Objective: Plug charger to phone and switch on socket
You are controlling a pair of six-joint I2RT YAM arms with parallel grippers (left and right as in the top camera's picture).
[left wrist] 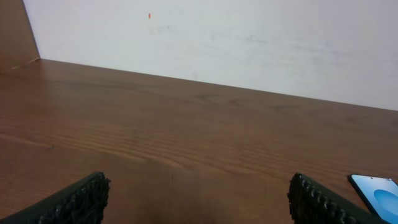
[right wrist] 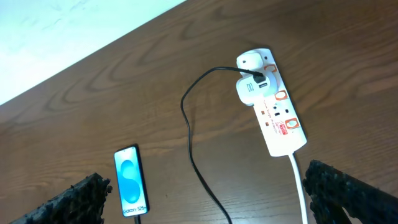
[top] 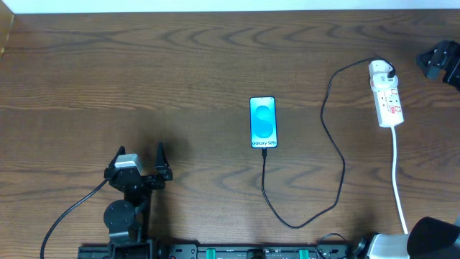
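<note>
The phone point(top: 263, 122) lies flat mid-table, its blue screen lit; it also shows in the right wrist view point(right wrist: 130, 182) and at the left wrist view's right edge point(left wrist: 378, 191). The charger point(top: 338, 173), a thin black cable, runs from the phone's near end, loops toward the front and rises to a plug in the socket point(top: 387, 97), a white power strip at the right point(right wrist: 277, 112). My left gripper point(top: 139, 157) is open and empty at the front left point(left wrist: 199, 183). My right gripper point(right wrist: 205, 177) is open and empty, held high, looking down on the phone and the socket.
The socket's thick white cord point(top: 397, 180) runs to the front edge at the right. My right gripper shows at the overhead view's far right edge. A white wall point(left wrist: 217, 37) bounds the table's far side. The left arm's cable point(top: 68, 216) trails at the front left.
</note>
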